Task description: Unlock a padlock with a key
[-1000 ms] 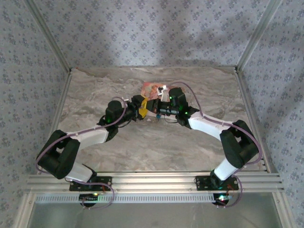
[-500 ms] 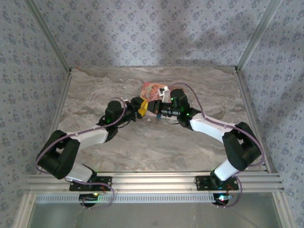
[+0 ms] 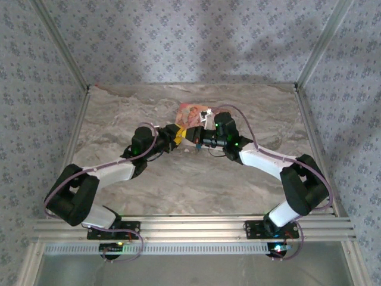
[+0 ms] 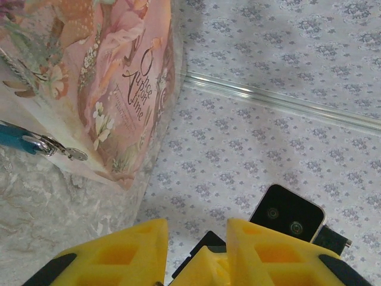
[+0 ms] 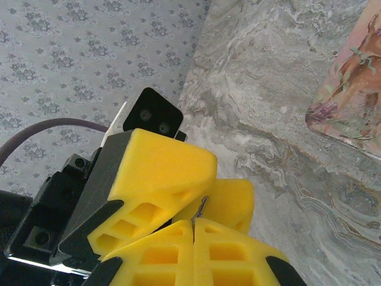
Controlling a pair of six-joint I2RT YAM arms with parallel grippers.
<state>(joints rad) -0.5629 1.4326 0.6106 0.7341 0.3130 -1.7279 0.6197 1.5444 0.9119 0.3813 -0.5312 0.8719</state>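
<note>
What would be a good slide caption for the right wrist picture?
Yellow right pincer pinching a thin metal sliver, meeting the left pincer above a marble table, near a pink illustrated box.

We see a grey-veined marble worktop (image 3: 196,179) enclosed by walls covered in blue floral paper (image 3: 178,42), with aluminium posts (image 3: 59,44) in the far corners and a slotted aluminium rail (image 3: 196,226) along the near edge. Toward the far middle of the worktop lies a flat pink-orange illustrated box (image 3: 191,111), its cover showing deer and flowers and bearing cursive lettering (image 4: 138,83)
</note>
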